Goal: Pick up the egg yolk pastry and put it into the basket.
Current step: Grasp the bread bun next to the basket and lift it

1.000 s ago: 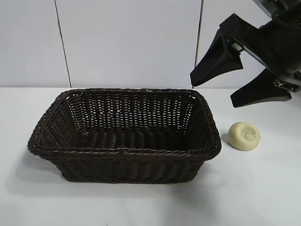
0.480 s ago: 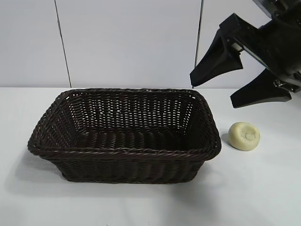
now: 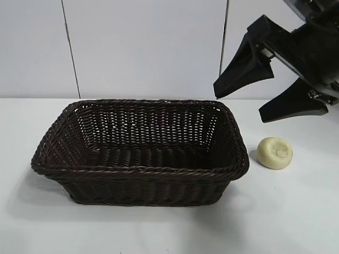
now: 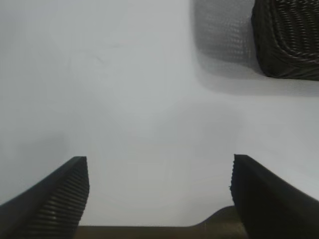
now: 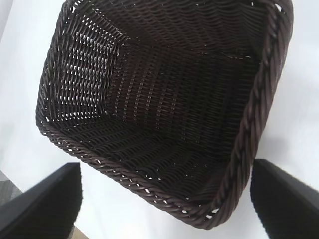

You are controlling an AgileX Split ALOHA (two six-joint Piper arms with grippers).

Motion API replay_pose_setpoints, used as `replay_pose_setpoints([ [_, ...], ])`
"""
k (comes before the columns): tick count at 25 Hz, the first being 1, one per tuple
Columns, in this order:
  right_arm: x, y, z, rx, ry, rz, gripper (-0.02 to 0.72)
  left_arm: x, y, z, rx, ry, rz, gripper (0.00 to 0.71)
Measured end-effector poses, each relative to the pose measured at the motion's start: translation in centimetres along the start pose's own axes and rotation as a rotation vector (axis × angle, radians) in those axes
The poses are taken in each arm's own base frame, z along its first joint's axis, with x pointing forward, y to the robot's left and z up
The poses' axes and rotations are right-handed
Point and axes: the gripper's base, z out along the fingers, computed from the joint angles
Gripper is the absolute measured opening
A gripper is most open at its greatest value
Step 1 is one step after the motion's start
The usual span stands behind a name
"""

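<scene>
The table (image 3: 296, 211) is white and carries both task items. No part of the transfer is complete, judging from how things lie.

The basket (image 3: 140, 169) stands left of centre in the exterior view, upright, and nothing shows inside it. The right wrist view looks down into the same basket (image 5: 259, 94) and shows only bare weave on floor and walls.

The right gripper (image 3: 254, 95) hangs in the air at upper right of the exterior view, above and behind the basket's right end. Its fingers are spread wide and grip nothing. In its own wrist view the right gripper (image 5: 167, 199) shows the two dark fingertips at the frame edges with the basket interior between them (the pastry is not in that view). From this, the gripper appears aimed over the basket, not over the pastry.

The left gripper (image 4: 159, 194) does not show in the exterior view. Its wrist view shows the fingers well apart over bare table, with a corner of the basket (image 4: 289, 40) farther off. It appears idle.

The pastry (image 3: 275, 153) lies on the table just beside the basket's right end, apart from the rim, dimpled top upward, below the right gripper and clear of both fingers.

Remaining steps, as a judgement: reposition the right gripper over the pastry, descend, close, lift, carry across the rim, release.
</scene>
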Motion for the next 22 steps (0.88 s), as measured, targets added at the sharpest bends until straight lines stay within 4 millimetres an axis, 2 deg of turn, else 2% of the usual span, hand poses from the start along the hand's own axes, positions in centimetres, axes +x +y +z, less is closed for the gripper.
replay_pose_setpoints([
  [8,0.0,0.0,0.0,0.0,0.0,0.005,0.654,1.3,-0.1,-1.7,-0.005,-0.144,0.001,0.571],
  [12,-0.3,0.1,-0.2,0.002,0.001,0.041,0.654,1.4,-0.1,-1.7,-0.004,-0.147,0.001,0.571],
  [17,-2.4,0.9,-1.5,0.038,0.001,0.05,0.654,1.4,-0.1,-1.7,-0.004,-0.147,0.001,0.571],
  [22,-4.5,0.5,-2.7,0.192,0.078,0.048,0.654,1.4,-0.1,-1.7,-0.004,-0.147,0.001,0.571],
])
